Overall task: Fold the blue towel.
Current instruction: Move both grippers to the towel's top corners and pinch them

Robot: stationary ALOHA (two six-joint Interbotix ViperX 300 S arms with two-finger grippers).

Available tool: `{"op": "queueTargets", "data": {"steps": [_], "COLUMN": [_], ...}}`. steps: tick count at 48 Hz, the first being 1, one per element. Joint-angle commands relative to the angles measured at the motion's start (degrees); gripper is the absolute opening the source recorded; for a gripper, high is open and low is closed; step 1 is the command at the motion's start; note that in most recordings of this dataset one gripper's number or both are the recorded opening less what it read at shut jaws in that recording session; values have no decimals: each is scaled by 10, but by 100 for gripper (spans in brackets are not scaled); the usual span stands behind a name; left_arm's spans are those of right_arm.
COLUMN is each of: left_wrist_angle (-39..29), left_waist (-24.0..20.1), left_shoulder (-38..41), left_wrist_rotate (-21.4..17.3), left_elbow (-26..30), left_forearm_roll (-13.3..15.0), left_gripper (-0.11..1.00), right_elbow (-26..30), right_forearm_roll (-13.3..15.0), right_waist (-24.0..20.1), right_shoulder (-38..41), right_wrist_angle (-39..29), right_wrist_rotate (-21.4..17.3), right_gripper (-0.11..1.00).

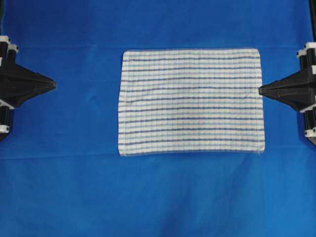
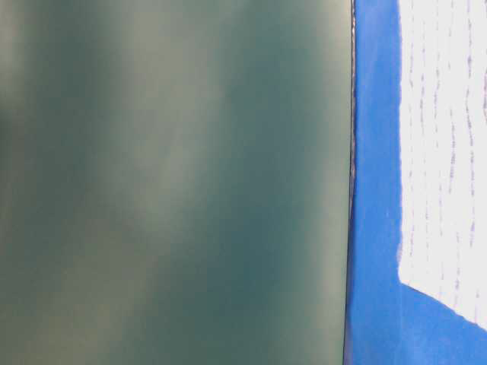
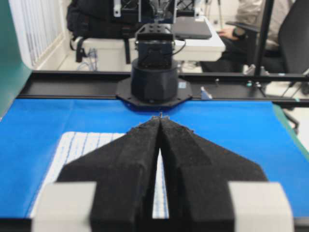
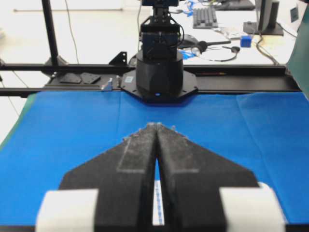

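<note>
From overhead, the blue towel lies flat and unfolded on the blue sheet covering the desk, right of centre, with the left gripper well apart from it and the right gripper just beside its right edge, both with jaws pressed together. At table level a blurred green panel fills most of the view, the towel showing at the right. Each wrist view shows its own jaws closed to a point, nothing between them, and the opposite arm's base beyond.

One blue towel lies on the surface, which is covered by one plain blue sheet. Two grippers are in view, the left gripper and the right gripper, one at each side edge.
</note>
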State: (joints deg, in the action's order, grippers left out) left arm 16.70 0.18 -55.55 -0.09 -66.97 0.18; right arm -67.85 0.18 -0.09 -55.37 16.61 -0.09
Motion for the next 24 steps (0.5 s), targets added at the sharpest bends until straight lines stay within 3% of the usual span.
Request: {"op": "queueTargets", "data": {"steps": [1, 11, 24], "left_wrist_angle": [-3, 14, 37], "left_waist": [-8, -45, -113], "left_shoulder": [21, 75, 210], "left_wrist_rotate": [-4, -5, 3], "left_elbow": [6, 14, 40], "left_forearm_roll": [11, 11, 11], "left_gripper": [0, 0, 0], "right_elbow": [17, 25, 17], "right_forearm_roll": [-4, -21, -24], "right_waist": [3, 51, 171], "right_shoulder": [5, 0, 18], "right_wrist_angle": [3, -93, -196], "right_wrist_rotate": [-4, -18, -56], "right_gripper": [0, 0, 0]}}
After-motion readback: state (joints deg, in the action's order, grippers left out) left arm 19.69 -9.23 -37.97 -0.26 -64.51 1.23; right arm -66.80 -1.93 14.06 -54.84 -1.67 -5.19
